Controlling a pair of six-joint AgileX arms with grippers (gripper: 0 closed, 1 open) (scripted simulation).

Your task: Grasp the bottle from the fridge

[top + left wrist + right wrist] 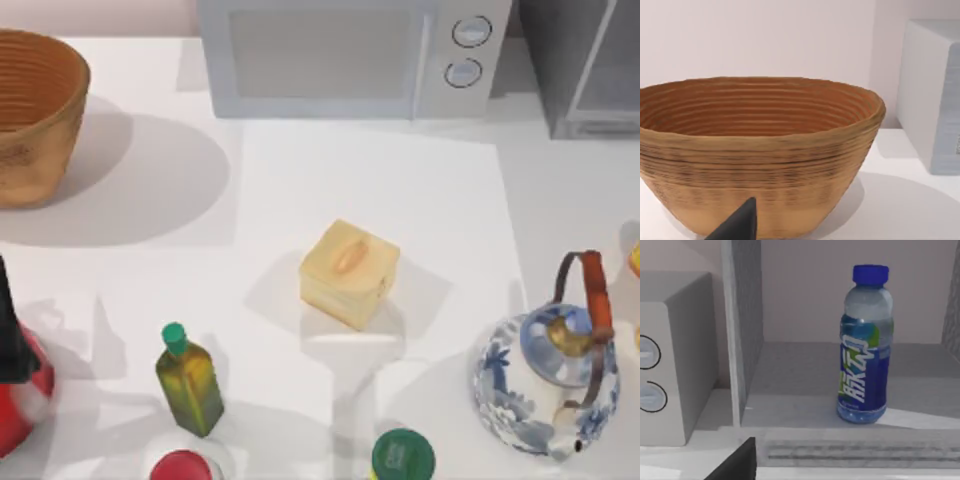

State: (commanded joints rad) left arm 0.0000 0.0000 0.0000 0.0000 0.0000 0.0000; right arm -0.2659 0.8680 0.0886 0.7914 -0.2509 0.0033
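Observation:
The bottle point(863, 345) has a round bright-blue cap and a blue and green label. It stands upright on the grey floor inside the fridge point(742, 330), whose front is open toward the right wrist view. In the top view the fridge point(580, 70) sits at the table's far right corner. A dark part of my right gripper point(737, 465) shows in front of the fridge sill, well short of the bottle. My left gripper point(740, 227) shows as a dark tip close to a wicker basket point(760, 150). A dark part of my left arm point(8, 330) is at the table's left edge.
A white microwave point(350, 55) stands left of the fridge. The wicker basket point(30, 110) is at the far left. A yellow box point(348, 272) sits mid-table. Near the front are an olive-green bottle point(188, 382), a red-topped container point(182, 466), a green lid point(403, 455) and a blue-white teapot point(545, 375).

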